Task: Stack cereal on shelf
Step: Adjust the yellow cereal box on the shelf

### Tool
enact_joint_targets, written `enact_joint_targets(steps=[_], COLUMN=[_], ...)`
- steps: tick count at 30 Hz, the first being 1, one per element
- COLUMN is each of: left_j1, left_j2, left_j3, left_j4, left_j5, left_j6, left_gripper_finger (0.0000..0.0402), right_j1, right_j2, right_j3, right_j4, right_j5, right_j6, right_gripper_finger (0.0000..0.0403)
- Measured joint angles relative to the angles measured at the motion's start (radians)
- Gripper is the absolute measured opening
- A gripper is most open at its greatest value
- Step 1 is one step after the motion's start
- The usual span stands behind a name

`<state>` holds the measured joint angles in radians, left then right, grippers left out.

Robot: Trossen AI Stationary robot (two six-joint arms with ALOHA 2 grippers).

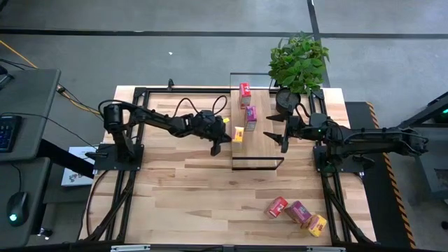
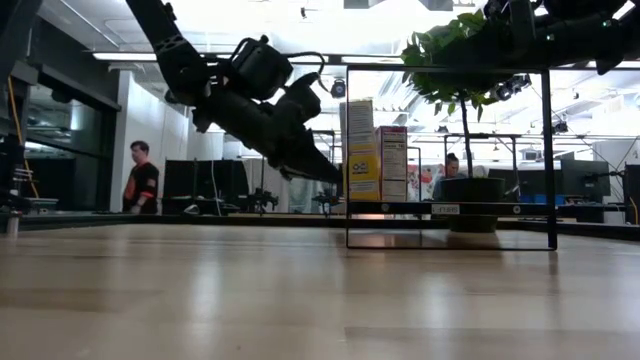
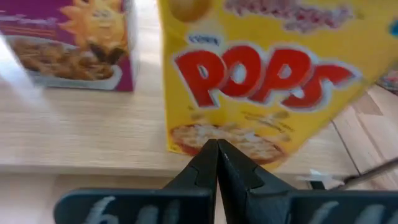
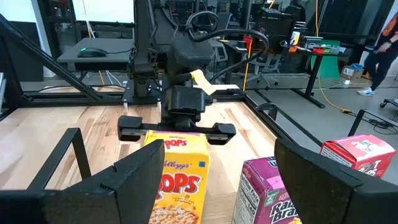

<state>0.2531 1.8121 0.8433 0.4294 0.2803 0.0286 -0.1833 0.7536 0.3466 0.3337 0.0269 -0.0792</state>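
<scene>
The shelf (image 1: 269, 150) is a raised light-wood plank in a black frame at the table's middle. On it stand a red cereal box (image 1: 245, 93), a pink-purple one (image 1: 250, 117) and a yellow one (image 1: 239, 134), each upright on its bottom end. My left gripper (image 1: 218, 142) is shut and slants down from the table's left at the yellow box (image 3: 249, 74). My right gripper (image 1: 281, 130) is open and level at the shelf's right side, pointing at the boxes, with nothing between its fingers (image 4: 124, 180). My left gripper has its shut fingertips (image 3: 217, 149) at the yellow box's printed broad face, close to its lower edge (image 3: 211, 134). It comes from the table's left, slanting down. Whether the tips touch the face or stand just off it, I cannot tell. The box stands upright on the shelf.
A red (image 1: 276, 207), a pink-purple (image 1: 299, 211) and a yellow box (image 1: 316, 225) lie on the tabletop at the near right. A potted plant (image 1: 299, 59) stands at the far right, behind the shelf. People show in the room beyond the table.
</scene>
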Motion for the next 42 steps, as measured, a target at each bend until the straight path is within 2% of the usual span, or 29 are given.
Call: enact_joint_targets(steps=[4, 15, 27, 42], left_j1=[-0.009, -0.08, -0.041, -0.035], left_j2=[0.0, 0.0, 0.0, 0.0], left_j3=[0.0, 0.02, 0.031, 0.031], left_j4=[-0.016, 0.065, 0.011, 0.059], left_j5=[-0.012, -0.023, -0.061, -0.085], left_j6=[-0.028, -0.017, 0.036, 0.061], left_gripper_finger=[0.0, 0.0, 0.0, 0.0], right_j1=[0.0, 0.0, 0.0, 0.0], right_j2=[0.0, 0.0, 0.0, 0.0], right_j3=[0.0, 0.0, 0.0, 0.0], right_j4=[-0.001, -0.001, -0.001, -0.001], right_j5=[0.0, 0.0, 0.0, 0.0], right_j6=[0.0, 0.0, 0.0, 0.0], right_gripper_finger=[0.0298, 0.0298, 0.0298, 0.0298])
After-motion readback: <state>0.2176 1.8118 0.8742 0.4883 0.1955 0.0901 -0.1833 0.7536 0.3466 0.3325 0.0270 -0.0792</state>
